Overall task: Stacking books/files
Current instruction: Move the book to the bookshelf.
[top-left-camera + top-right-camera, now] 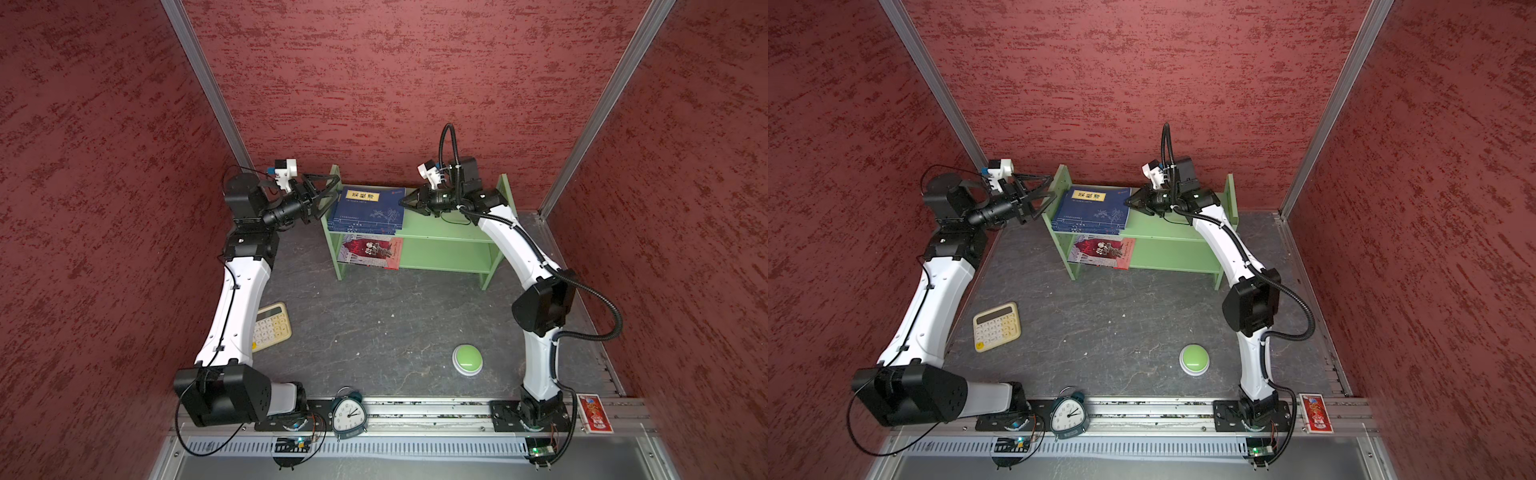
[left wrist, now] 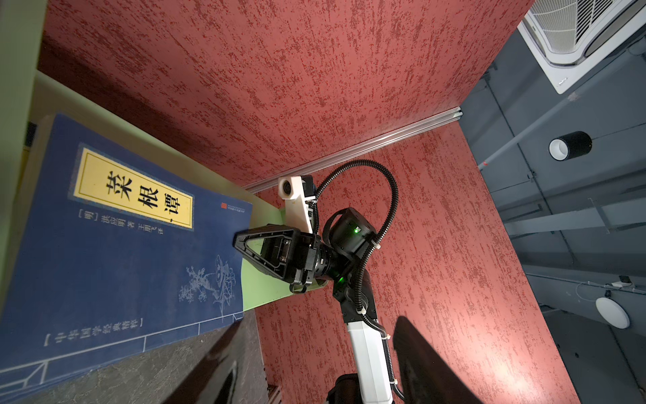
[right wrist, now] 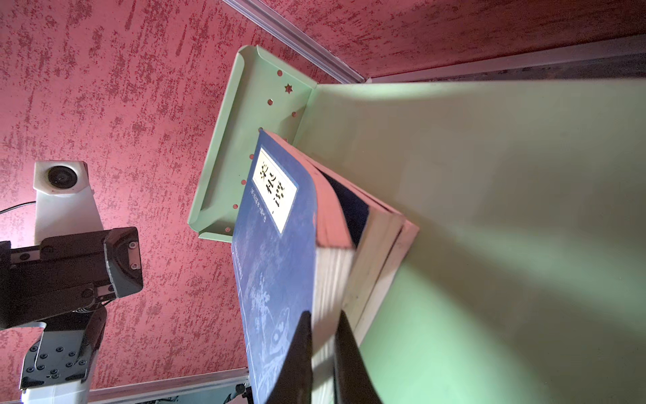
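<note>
Jaws of right gripper (image 1: 402,202) are clamping the page edge of the top thin navy-blue paperback (image 1: 370,208), stacked on the pale-green metal shelf (image 1: 449,230); left gripper (image 1: 330,198) is gaping. Probably light, floppy: pinch whole page block.

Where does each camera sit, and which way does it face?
Top views: high above, looking down on the table; both arms, the open left gripper and the green shelf show.
Left wrist: on the left arm, facing across the top blue book to the right gripper; its own fingers show as dark blurs.
Right wrist: on the right arm, facing along that book toward the left arm; its own fingers clamp the book's edge.
Shared: both wrist views show the book's yellow label.
</note>
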Controlling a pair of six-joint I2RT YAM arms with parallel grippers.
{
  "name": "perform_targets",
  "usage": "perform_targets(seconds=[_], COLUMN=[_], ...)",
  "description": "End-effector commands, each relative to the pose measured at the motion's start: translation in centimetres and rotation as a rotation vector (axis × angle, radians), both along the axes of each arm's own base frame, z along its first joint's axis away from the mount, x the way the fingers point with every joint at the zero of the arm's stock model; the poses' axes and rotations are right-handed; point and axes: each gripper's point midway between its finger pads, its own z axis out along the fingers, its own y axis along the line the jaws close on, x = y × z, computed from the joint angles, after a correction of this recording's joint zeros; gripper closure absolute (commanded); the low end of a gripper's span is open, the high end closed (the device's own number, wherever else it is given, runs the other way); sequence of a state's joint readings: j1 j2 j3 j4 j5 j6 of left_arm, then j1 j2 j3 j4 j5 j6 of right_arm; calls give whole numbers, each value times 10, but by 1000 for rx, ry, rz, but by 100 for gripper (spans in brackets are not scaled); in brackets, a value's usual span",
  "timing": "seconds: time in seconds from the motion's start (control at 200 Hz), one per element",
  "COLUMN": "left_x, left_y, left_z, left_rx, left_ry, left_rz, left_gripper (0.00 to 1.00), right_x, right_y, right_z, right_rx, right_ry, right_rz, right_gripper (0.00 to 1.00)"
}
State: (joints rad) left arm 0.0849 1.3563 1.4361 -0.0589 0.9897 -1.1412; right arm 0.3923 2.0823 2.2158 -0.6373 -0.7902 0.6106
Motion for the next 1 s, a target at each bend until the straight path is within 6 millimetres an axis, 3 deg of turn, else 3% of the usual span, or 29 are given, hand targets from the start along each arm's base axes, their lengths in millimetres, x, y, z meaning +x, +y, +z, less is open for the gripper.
perform_targets(seconds=[0.0, 0.321, 0.997], left_x=[0, 0, 0], left_y=[2, 3, 7], left_z=[1, 4, 5], left_rx=[-2, -9, -20], left_ry=[-13, -17, -16], left_rz=[5, 5, 7], left_gripper=[33, 33, 32], right_x=[-1, 0, 15], right_y=[10, 19, 14], right_z=[4, 6, 6], right_rx=[15, 23, -9], right_ry=[-21, -19, -23], right_rz=[40, 33, -56], right_gripper=[89, 89, 90])
